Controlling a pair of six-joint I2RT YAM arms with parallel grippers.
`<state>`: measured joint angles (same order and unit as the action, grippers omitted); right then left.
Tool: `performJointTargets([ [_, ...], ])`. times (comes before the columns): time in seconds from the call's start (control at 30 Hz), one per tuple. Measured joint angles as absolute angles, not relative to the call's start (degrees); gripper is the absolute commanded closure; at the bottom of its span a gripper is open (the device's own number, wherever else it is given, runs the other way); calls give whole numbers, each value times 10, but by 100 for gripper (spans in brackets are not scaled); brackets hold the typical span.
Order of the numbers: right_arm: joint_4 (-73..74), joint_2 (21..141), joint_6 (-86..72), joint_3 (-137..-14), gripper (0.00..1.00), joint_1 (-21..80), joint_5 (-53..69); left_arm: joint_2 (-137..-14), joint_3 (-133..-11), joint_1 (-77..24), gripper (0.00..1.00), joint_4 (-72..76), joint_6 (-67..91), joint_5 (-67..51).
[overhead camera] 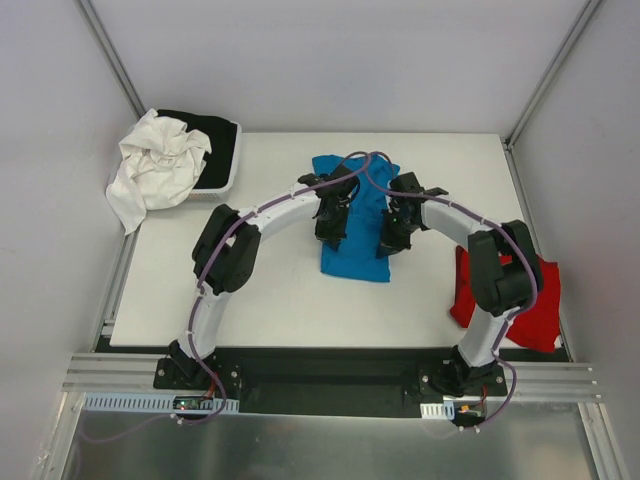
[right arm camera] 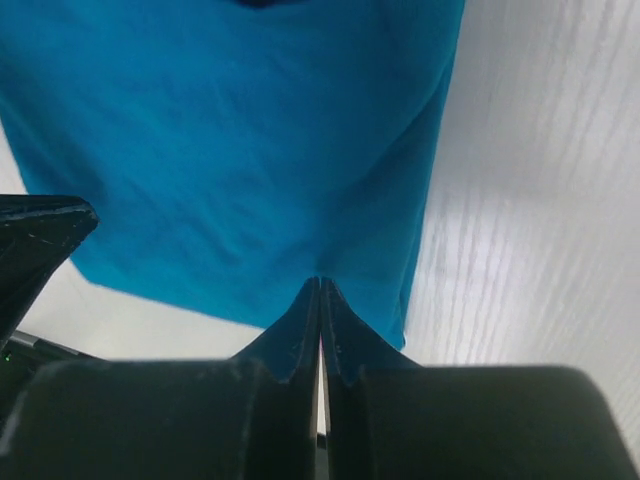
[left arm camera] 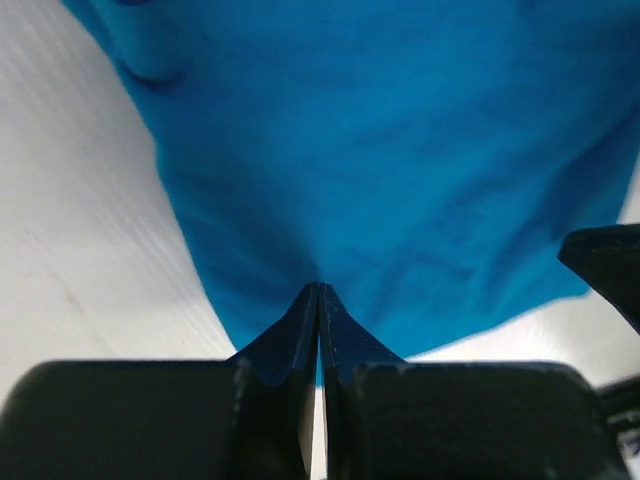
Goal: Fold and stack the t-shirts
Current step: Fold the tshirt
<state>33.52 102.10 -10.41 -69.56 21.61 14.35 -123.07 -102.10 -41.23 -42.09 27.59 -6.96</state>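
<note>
The turquoise-blue t-shirt (overhead camera: 358, 250) lies partly folded in the middle of the table, and it fills the left wrist view (left arm camera: 380, 150) and the right wrist view (right arm camera: 220, 140). My left gripper (overhead camera: 330, 236) is shut on its left side; the fabric puckers at the closed tips (left arm camera: 319, 288). My right gripper (overhead camera: 389, 244) is shut on its right side, its tips (right arm camera: 319, 282) pinching the cloth close to the shirt's edge. The red t-shirt (overhead camera: 535, 300) lies bunched at the table's right edge, partly behind the right arm.
A white basket (overhead camera: 232, 170) stands at the back left corner, holding a black garment (overhead camera: 215, 140) and a crumpled white garment (overhead camera: 155, 165) that spills over its left side. The white table (overhead camera: 250, 300) lies bare in front of the shirt.
</note>
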Motion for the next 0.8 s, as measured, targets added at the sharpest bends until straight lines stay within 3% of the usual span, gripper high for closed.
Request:
performJointTargets([
  [0.47, 248, 1077, -154, -677, 99, 244, 171, -1230, -942, -411, 100, -360, 312, -8],
  [0.8, 204, 1014, -167, -585, 99, 251, 185, -1159, -829, -432, 100, -302, 328, 3],
])
